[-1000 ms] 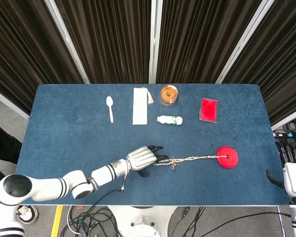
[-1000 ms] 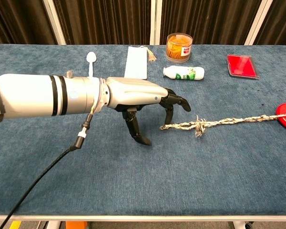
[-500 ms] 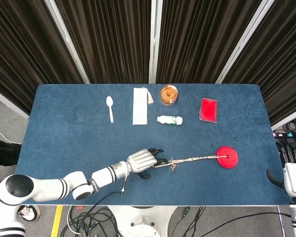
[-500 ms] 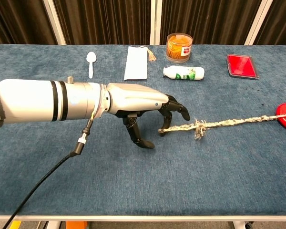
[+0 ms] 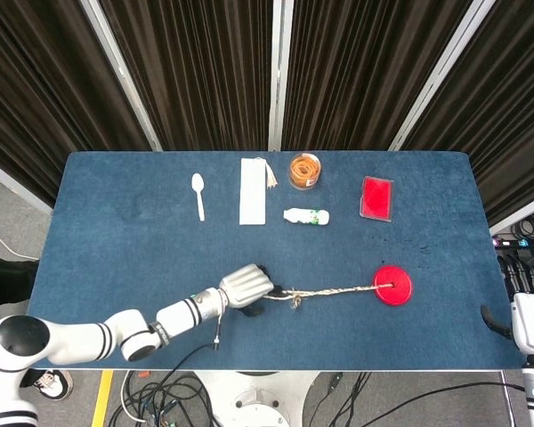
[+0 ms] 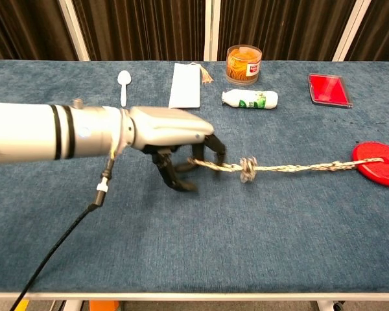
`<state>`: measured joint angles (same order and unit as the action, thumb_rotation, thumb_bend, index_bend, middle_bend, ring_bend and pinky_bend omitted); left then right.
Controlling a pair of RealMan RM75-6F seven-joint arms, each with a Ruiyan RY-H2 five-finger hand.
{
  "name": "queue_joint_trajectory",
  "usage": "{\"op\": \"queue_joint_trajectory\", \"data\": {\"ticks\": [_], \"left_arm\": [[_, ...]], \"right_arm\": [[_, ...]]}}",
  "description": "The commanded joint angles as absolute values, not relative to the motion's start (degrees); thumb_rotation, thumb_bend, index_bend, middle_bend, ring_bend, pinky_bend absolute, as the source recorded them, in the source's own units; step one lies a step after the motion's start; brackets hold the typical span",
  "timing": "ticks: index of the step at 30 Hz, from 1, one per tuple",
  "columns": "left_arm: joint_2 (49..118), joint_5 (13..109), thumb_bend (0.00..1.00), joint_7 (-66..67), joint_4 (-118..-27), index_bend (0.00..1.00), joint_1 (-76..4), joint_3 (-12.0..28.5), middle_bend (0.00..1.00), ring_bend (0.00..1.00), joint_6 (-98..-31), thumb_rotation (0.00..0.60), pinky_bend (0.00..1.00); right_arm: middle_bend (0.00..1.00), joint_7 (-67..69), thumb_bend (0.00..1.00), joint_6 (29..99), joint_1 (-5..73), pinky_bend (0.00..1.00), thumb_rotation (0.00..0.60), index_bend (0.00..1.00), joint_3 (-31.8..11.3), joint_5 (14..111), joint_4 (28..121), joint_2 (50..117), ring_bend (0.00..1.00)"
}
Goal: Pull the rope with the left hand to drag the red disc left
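Chest view gives me the red disc (image 6: 377, 163) lying flat on the blue desk (image 6: 279, 246) at the right, with the rope (image 6: 292, 168) running taut from it leftward past a knot to my left hand (image 6: 172, 133). I have that hand's fingers curled around the rope's end, pinching it. Right hand (white with dark fingers, past the desk's right edge, head view) (image 5: 516, 277) is open and empty. Along the far side sit a spoon (image 6: 123, 84), jar (image 6: 244, 64) and bottle (image 6: 249, 98)
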<state>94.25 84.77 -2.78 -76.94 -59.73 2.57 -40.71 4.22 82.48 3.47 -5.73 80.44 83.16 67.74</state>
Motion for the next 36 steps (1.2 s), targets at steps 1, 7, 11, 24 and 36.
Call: {"op": "queue_joint_trajectory", "data": {"ticks": [1,7,11,24,36], "left_arm": [[90.8,84.6,0.34,1.8,-77.5,0.68,-57.9,2.6,0.85,0.62,-44.1,0.6,0.56],[81.7,80.4,0.34,8.3,-76.2,0.76,-52.3,4.4,0.86,0.64,-51.7,0.6,0.61],[75.6,74.2,0.35,11.7,-74.9,0.77,-47.3,5.1,0.86,0.64,-54.9,0.6,0.61],[65.5,66.5,0.35,10.0,-74.4,0.78,-32.3,4.8,0.87,0.65,-65.7,0.6,0.61],[62.5,64.4,0.36,9.4,-73.8,0.8,-27.6,7.3,0.87,0.65,-68.8,0.6,0.61]], "right_arm": [[0.05,4.2,0.23,82.5,3.5,0.0,0.6,0.0,-5.7,80.5,83.2,67.7,0.0],[0.06,4.2,0.23,82.7,3.5,0.0,0.6,0.0,-6.0,80.4,83.4,67.5,0.0],[0.06,4.3,0.23,82.5,3.6,0.0,0.6,0.0,-6.1,80.2,83.3,67.6,0.0],[0.06,2.7,0.23,82.4,4.1,0.0,0.6,0.0,-5.9,81.1,84.7,67.8,0.0],[0.06,2.3,0.23,82.2,4.2,0.0,0.6,0.0,-5.8,80.8,84.7,68.0,0.0]]}}
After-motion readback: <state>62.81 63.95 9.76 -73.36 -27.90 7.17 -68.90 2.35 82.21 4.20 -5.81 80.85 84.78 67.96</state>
